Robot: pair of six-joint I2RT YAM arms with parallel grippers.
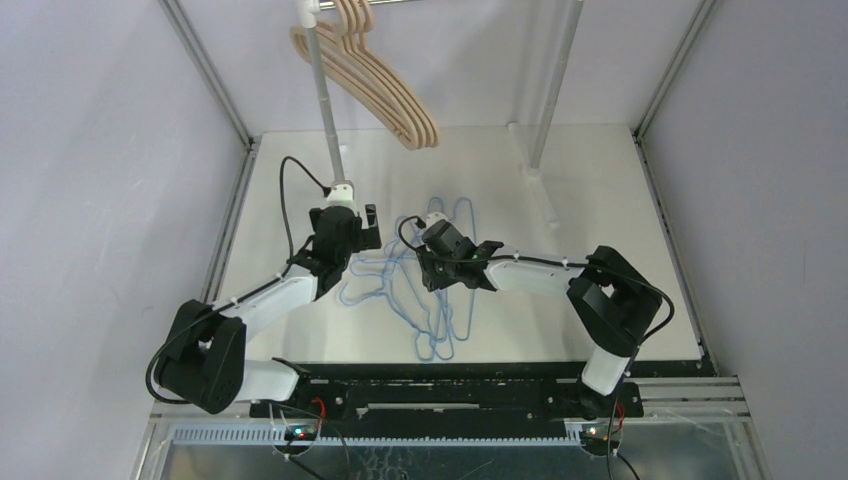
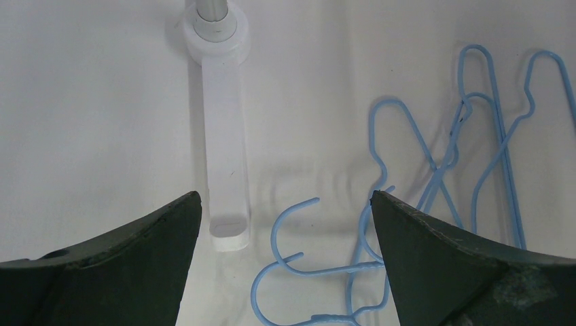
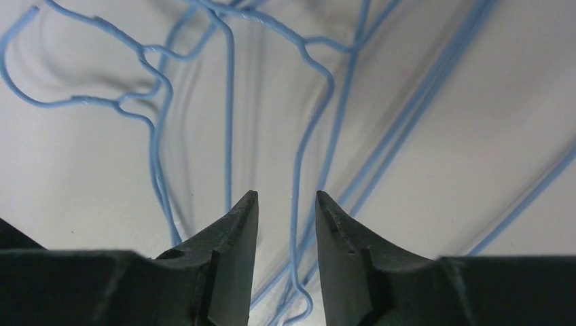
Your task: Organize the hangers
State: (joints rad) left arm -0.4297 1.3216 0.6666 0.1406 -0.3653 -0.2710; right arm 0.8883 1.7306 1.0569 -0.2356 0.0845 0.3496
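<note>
Top external view: four tan wooden hangers (image 1: 385,85) hang bunched together from the bar at the top edge, just beside the slanted silver pole (image 1: 325,90). The blue wire hangers (image 1: 430,300) lie flat in a loose, overlapping tangle on the white worktop (image 1: 600,200), between the two arms and a little toward the near edge. The exact count of wire hangers is hard to tell from the tangle.

The left claw (image 1: 352,218) hovers over the pole's white foot (image 1: 343,190), at the left side of the tangle. In the left wrist view its fingers (image 2: 156,251) are spread wide and hold nothing; the white foot lies between them on the worktop, and several blue hooks curl just to the right of it.

The right claw (image 1: 440,245) sits low over the middle of the pile. In the right wrist view its fingers (image 3: 231,251) stand a narrow gap apart, and one blue wire runs down through that gap, touching neither finger as far as can be seen. Other wires cross the worktop beyond the fingertips.
</note>
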